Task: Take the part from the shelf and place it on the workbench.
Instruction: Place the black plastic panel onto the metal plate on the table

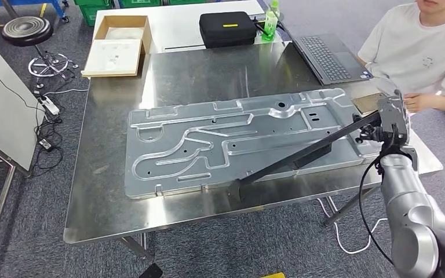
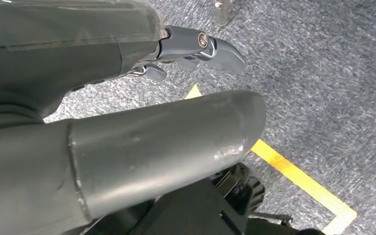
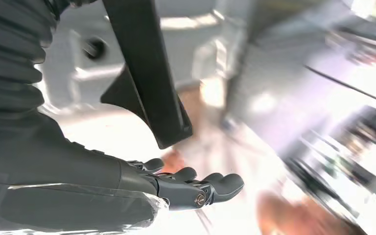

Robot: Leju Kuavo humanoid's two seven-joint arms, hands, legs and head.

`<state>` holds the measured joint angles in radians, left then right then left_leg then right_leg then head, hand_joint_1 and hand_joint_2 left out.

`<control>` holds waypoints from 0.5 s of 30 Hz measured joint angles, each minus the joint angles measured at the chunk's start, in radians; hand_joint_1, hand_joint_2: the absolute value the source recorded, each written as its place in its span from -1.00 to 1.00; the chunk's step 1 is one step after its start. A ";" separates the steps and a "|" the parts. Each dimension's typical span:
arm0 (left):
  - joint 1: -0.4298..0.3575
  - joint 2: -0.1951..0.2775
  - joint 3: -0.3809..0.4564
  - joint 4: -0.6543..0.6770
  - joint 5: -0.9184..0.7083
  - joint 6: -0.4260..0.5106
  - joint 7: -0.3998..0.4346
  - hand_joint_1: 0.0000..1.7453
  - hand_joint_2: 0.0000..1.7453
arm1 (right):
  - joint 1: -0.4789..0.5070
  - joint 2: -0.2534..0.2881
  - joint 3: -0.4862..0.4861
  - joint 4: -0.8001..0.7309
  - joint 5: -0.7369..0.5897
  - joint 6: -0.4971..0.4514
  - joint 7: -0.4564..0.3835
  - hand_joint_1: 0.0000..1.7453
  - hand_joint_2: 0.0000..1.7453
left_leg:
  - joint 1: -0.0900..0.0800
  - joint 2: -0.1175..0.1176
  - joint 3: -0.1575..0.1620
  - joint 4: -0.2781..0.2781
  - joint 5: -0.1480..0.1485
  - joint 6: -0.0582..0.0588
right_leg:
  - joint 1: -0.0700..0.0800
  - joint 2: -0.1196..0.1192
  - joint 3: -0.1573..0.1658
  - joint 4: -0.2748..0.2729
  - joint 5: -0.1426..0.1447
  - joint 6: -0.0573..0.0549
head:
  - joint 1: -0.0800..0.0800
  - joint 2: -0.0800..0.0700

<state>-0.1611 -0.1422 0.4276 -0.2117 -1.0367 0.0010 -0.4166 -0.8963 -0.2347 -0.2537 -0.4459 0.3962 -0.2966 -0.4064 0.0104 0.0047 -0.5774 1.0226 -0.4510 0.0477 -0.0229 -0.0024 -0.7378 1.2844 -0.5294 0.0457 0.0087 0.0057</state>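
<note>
While the long black part (image 1: 301,155) lies diagonally across the workbench (image 1: 110,191), running lower-left from the right hand (image 1: 389,119), that hand grips its upper-right end; left hand (image 2: 196,46) hangs empty, fingers loose.

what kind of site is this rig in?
Likely a factory or lab test cell: stainless steel workbench carrying a large stamped metal panel, yellow floor tape on grey carpet, and green crates behind.

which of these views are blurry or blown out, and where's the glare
Head view: sharp, soft glare on the steel workbench and the stamped grey metal panel. Right wrist view: background motion-blurred and overexposed, but the right hand and the long black bar stay fairly crisp. Left wrist view: the left hand is clear, with the grey carpet slightly soft.
</note>
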 joint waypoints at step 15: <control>0.016 -0.002 0.010 0.000 -0.006 -0.023 -0.022 -1.00 -1.00 | -0.452 -0.085 0.198 -0.153 0.325 0.234 0.388 -1.00 1.00 | -0.009 -0.004 -0.170 0.305 -0.119 -0.041 | 0.010 0.006 0.101 -0.237 0.096 -0.063 | -0.001 0.000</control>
<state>-0.1447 -0.1441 0.4375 -0.2117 -1.0426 -0.0218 -0.4384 -1.3486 -0.3200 -0.0559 -0.5985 0.7216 -0.0622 -0.0188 0.0017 0.0003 -0.7472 1.3276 -0.5703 0.0067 -0.0130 0.0032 -0.6366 1.0470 -0.4338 -0.0173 0.0079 0.0057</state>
